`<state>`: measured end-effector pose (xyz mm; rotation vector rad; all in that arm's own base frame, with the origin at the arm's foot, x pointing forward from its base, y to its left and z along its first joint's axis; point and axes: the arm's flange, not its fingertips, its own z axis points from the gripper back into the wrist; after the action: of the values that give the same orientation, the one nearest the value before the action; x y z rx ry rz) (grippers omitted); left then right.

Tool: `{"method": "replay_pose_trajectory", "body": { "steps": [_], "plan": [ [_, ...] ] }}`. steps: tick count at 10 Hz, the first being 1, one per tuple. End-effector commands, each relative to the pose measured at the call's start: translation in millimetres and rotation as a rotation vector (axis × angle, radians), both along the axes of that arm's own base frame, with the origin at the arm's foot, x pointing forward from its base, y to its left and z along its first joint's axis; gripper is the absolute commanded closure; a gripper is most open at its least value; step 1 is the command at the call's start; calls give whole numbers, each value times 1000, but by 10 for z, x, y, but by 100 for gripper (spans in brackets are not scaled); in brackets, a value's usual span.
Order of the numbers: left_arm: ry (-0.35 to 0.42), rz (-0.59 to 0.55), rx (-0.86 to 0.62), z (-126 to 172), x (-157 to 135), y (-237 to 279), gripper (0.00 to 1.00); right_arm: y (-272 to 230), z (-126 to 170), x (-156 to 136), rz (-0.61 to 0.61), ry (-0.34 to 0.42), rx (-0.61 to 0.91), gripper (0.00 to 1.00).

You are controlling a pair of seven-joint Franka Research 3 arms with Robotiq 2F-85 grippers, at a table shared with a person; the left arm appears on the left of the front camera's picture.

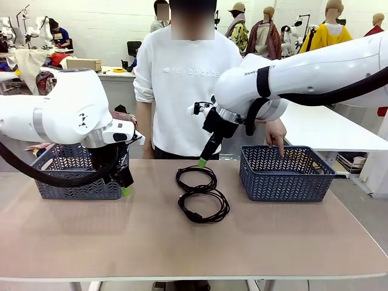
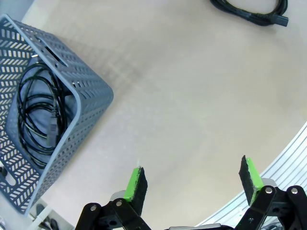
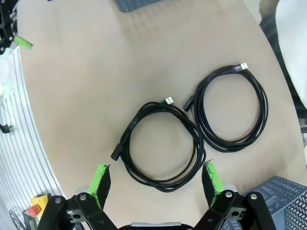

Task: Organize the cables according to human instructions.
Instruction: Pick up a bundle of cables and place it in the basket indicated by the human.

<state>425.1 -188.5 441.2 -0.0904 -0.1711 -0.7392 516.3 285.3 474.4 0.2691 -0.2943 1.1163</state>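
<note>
Two coiled black cables lie mid-table: the far one (image 1: 177, 177) (image 3: 261, 112) and the near one (image 1: 224, 209) (image 3: 195, 143), which touches it. My right gripper (image 1: 202, 162) (image 3: 157, 182) hangs open above them, its green pads (image 3: 100, 184) either side of the near coil's edge. My left gripper (image 1: 126, 191) (image 2: 194, 179) is open and holds nothing, just beside the left basket (image 1: 79, 188) (image 2: 91, 91). Another coiled cable (image 2: 53, 127) lies inside that basket. The near cable's plug end (image 2: 244, 12) shows at the top of the left wrist view.
A second blue-grey basket (image 1: 285, 182) (image 3: 283, 191) stands at the right. The person stands at the far side, one hand (image 1: 277, 136) pointing a finger down into the right basket. Bare tabletop (image 1: 194, 254) stretches across the front.
</note>
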Motion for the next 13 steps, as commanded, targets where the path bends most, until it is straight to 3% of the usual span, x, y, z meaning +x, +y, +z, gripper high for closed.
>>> {"method": "replay_pose_trajectory", "body": {
  "steps": [1,8,13],
  "plan": [
    [5,4,3,29,6,12,0,-37,53,-25,-6,9,6,0],
    [5,4,3,29,6,12,0,-37,53,-25,-6,9,6,0],
    [5,4,3,29,6,12,0,397,-278,-266,-79,46,-94,0]
  ]
}}
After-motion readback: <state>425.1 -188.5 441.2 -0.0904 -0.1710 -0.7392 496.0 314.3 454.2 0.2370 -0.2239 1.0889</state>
